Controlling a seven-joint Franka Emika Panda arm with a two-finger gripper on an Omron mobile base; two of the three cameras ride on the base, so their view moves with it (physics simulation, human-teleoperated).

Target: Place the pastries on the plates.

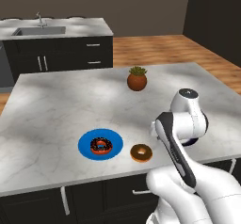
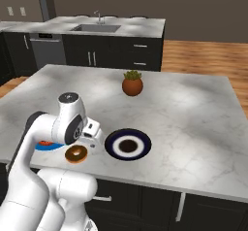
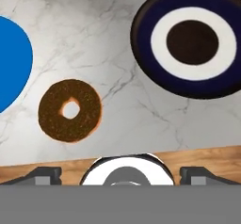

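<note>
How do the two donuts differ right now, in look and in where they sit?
The chocolate donut is dark with red-orange sprinkles; the brown-glazed donut is plain with a tan rim. The chocolate donut lies on the blue plate; the brown-glazed donut lies on the bare counter. Both are small rings lying flat.

Home kitchen, rendered. Marble-look island counter (image 1: 56, 105) w/ dark cabinets (image 1: 66, 53) below, sink (image 1: 38, 30) & faucet (image 1: 39, 17) on back counter, dishwasher (image 2: 48, 49), wood floor (image 1: 155, 49). Potted plant (image 1: 137, 78) on island.

Your two base views look down over the grey-veined marble island counter (image 1: 56, 105) from behind. Your hand view stares straight down, close; all three share the brown-glazed ring donut (image 3: 69, 110) below the pincer.
</note>
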